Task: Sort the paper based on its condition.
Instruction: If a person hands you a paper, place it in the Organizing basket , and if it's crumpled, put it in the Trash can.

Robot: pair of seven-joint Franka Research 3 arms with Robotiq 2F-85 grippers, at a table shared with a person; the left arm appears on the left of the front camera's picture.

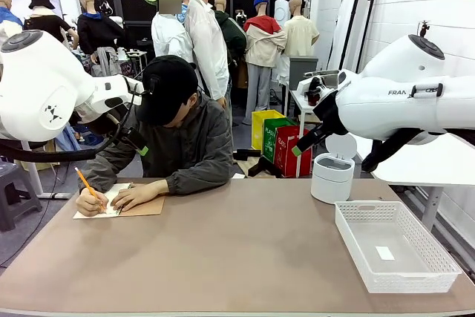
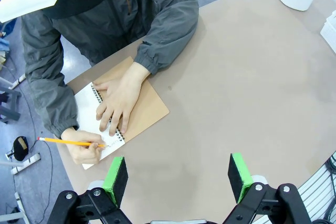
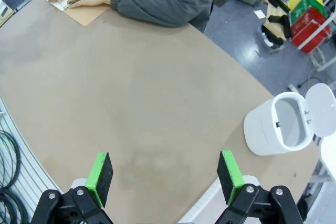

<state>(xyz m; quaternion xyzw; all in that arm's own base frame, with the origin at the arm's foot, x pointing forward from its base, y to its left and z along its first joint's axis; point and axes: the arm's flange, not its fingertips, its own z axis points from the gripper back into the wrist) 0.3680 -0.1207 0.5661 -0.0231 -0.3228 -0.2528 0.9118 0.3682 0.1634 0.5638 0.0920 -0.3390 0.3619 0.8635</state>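
A person at the far side writes with a yellow pencil (image 2: 68,141) on the white page (image 2: 86,103) of a spiral-bound notebook (image 2: 147,109) with a brown card cover, one hand pressed flat on it. Some loose paper is in view. My left gripper (image 2: 178,179) hangs open above the table just in front of the notebook (image 1: 145,208), nothing between its green pads. My right gripper (image 3: 165,177) is also open, high over the table's right half, near a white bin (image 3: 278,129). From the front, both grippers (image 1: 142,151) (image 1: 296,151) hover above the far edge.
A white lidded bin (image 1: 332,177) stands open at the far right of the table. A white mesh basket (image 1: 378,228) sits at the near right, holding one small white scrap. Coloured crates (image 1: 286,146) stand on the floor behind.
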